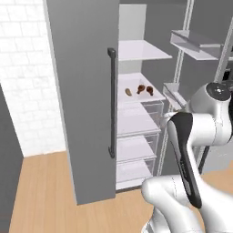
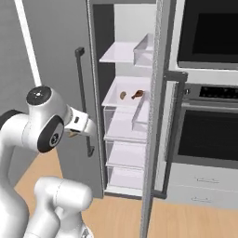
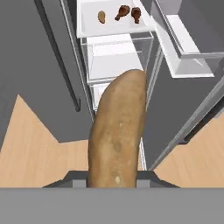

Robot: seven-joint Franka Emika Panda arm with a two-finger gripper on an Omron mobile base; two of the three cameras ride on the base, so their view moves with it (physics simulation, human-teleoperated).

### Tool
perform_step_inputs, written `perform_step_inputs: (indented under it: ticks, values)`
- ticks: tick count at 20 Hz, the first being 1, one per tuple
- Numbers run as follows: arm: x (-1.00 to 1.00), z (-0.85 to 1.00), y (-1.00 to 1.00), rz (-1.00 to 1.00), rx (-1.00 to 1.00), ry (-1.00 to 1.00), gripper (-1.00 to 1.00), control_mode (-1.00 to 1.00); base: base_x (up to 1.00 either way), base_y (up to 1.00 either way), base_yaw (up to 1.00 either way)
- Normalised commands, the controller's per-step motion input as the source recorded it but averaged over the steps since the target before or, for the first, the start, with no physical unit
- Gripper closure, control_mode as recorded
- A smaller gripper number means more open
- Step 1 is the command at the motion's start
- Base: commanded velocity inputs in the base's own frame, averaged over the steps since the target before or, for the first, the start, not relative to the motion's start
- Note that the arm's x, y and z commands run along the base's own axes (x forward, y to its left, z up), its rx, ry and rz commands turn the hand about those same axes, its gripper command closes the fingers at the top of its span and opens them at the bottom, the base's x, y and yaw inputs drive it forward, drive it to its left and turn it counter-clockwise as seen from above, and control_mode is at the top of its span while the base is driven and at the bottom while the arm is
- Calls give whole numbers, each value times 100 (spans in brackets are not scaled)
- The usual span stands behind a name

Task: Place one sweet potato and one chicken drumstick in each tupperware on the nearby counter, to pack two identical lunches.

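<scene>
My gripper (image 3: 114,177) is clamped on one sweet potato (image 3: 117,131), carried out of the open fridge (image 3: 116,30) for packing.

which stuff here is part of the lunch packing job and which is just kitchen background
Job:
- sweet potato in the gripper
- second sweet potato on the fridge shelf
- two chicken drumsticks beside it

Background:
- open fridge door with dark handle
- clear fridge drawers
- wall oven
- wooden floor

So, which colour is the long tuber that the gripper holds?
Tan-orange with small pale specks; the sweet potato shows best in the hand view.
</scene>
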Motion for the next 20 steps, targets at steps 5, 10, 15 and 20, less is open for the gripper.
perform_step_inputs:
  ticks: [5,10,15,20]
  values:
    - [0,0,0,0,0,0,100,100,-25,-65,-48]
    - [0,0,0,0,0,0,100,100,1,-46,-60]
    - [0,0,0,0,0,0,100,100,18,-69,-56]
    - [0,0,0,0,0,0,100,100,73,-81,-45]
